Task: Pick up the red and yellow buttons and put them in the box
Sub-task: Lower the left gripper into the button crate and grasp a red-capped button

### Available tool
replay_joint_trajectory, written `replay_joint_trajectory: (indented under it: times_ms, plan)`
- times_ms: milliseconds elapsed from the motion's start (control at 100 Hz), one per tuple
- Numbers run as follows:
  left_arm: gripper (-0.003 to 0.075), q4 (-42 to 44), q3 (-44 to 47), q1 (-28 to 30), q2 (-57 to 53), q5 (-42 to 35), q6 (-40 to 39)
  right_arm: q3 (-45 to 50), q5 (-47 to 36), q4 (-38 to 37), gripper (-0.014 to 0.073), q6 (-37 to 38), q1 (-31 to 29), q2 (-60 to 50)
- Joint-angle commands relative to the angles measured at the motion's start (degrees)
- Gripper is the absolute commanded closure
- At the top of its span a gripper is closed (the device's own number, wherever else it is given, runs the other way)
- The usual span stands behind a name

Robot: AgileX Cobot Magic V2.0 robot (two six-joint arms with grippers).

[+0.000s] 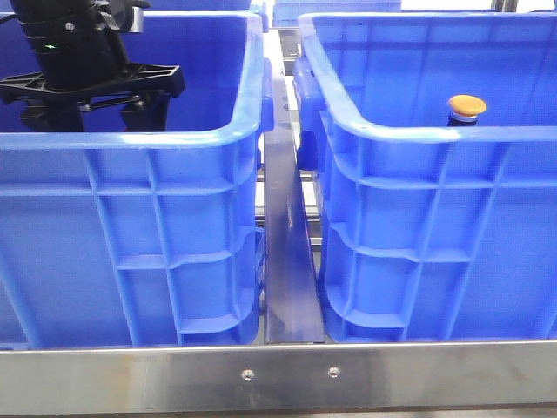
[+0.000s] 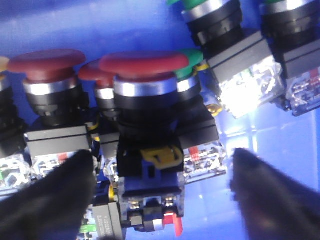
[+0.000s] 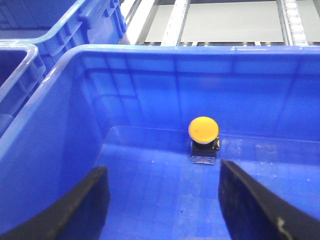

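My left gripper (image 2: 160,197) is open, down inside the left blue crate (image 1: 174,144). Its fingers stand on either side of the black and blue body of a dark red button (image 2: 142,65), with a gap on each side. My left arm (image 1: 70,52) shows in the front view; its fingertips are hidden behind the crate rim. The orange-yellow button (image 3: 203,129) stands on the floor of the right blue box (image 3: 165,55), near its far wall; it also shows in the front view (image 1: 466,106). My right gripper (image 3: 162,207) is open and empty outside that box, short of the yellow button.
Several more buttons crowd the left crate: another red one (image 2: 47,65), green-capped ones (image 2: 192,60) and clear-bodied blocks (image 2: 245,82). A dark metal divider (image 1: 287,244) runs between the crates. A steel rail (image 1: 278,374) crosses the front. Roller conveyor tracks (image 3: 175,20) lie behind the box.
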Motion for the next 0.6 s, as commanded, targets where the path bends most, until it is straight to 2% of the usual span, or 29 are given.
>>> replay_joint_trajectory:
  times_ms: [0,130,250,590]
  plan:
    - [0.0319,0.0,-1.9,0.1,-2.7,-1.3,0.2,-1.4,-1.3,0.2,0.01,-0.3,-0.3,-1.0]
    - [0.0479,0.0,-1.9,0.1,-2.7,-1.2,0.2,-1.4,-1.0,0.2,0.01,-0.3,-0.3,-1.0]
    - [0.0578,0.0,-1.9,0.1,-2.7,-1.2,0.2,-1.4,-0.9,0.2,0.01,-0.3,-0.3,-1.0]
    - [0.0595,0.0,-1.9,-0.1,-4.9,-0.9,0.2,-1.4,-0.9,0.2,0.01,-0.3,-0.3,-1.0]
